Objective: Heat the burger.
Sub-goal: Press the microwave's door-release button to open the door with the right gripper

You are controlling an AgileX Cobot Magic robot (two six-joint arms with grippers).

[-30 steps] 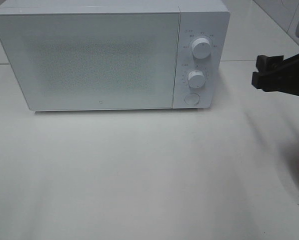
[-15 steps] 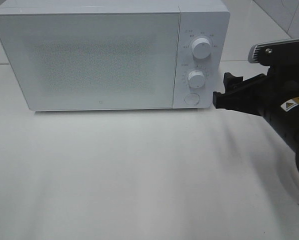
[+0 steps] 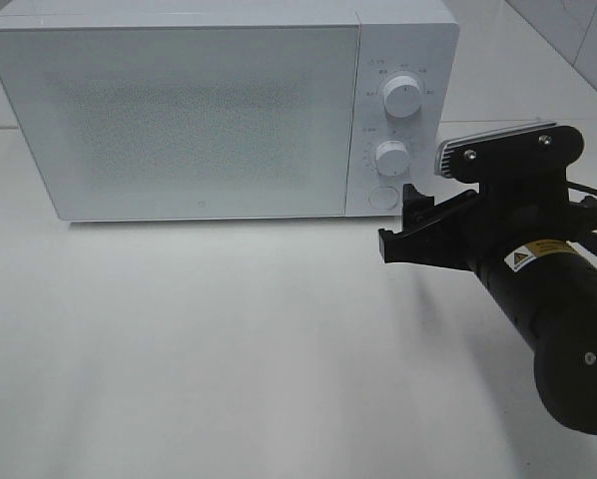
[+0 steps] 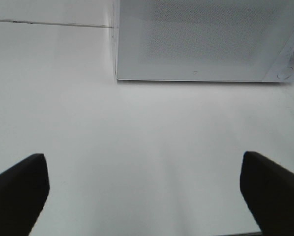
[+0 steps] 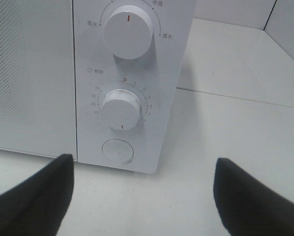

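My right claw (image 3: pixel 398 222), jaws apart, sits right of centre, pointing at the microwave (image 3: pixel 199 110); its round button (image 3: pixel 382 197) lies just up-left of the claw, and the door is closed. The left claw (image 4: pixel 146 184), also apart, hangs over the tabletop (image 3: pixel 229 349), well short of the microwave. I can't find the burger in any view. The right arm covers the frame's right edge.
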